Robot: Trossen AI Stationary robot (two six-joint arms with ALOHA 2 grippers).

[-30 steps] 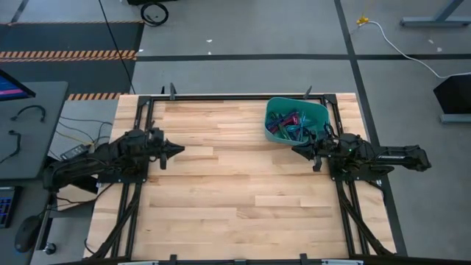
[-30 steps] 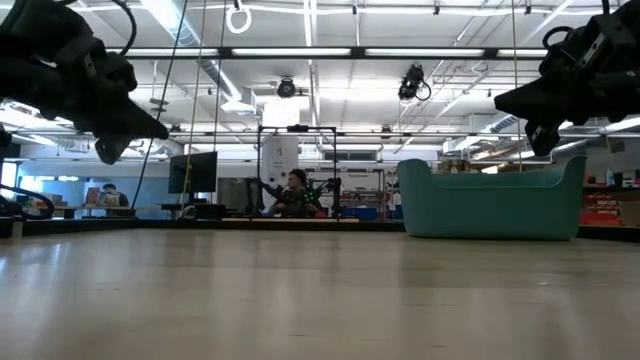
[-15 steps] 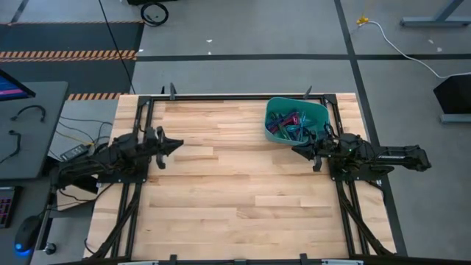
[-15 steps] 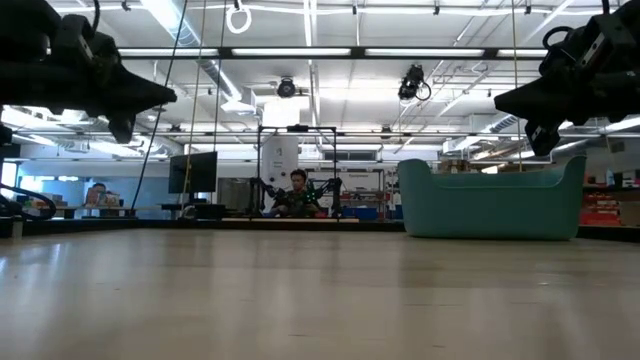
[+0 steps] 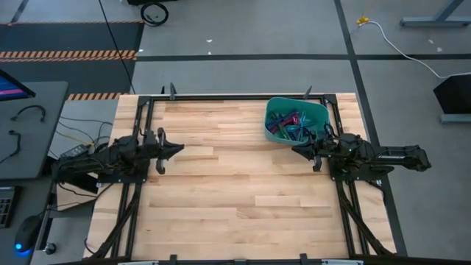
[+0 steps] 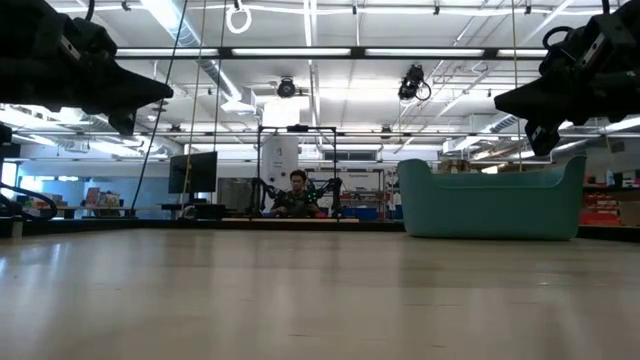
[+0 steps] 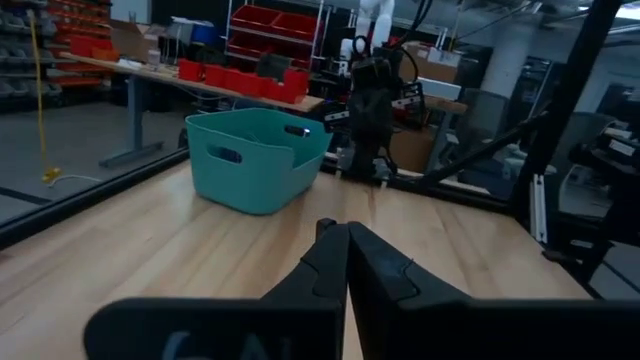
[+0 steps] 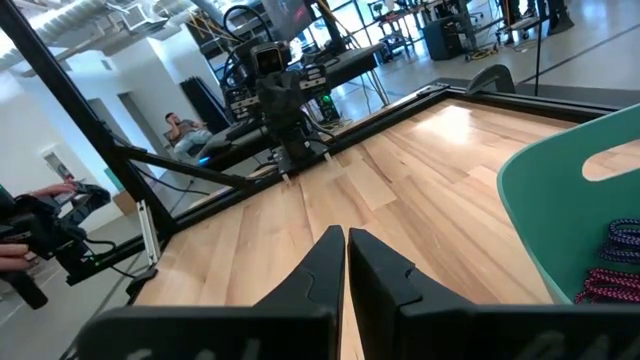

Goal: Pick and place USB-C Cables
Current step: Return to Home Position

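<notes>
The USB-C cables (image 5: 292,125) lie as a heap of purple, teal and maroon bundles inside the teal bin (image 5: 277,109) at the table's far right; purple and maroon coils (image 8: 618,262) show past its rim in the right wrist view. My right gripper (image 5: 296,150) is shut and empty, raised above the table just near of the bin. My left gripper (image 5: 179,149) is shut and empty, raised above the table's left side, pointing right toward the bin (image 7: 255,157).
Bare wooden tabletop (image 5: 235,184) spreads between the two arms. A black frame rail (image 5: 235,96) runs along the table's far edge. A person (image 6: 297,192) sits in the room beyond the table.
My left gripper has risen a little and tipped slightly up to about level. The right arm and the bin have stayed still.
</notes>
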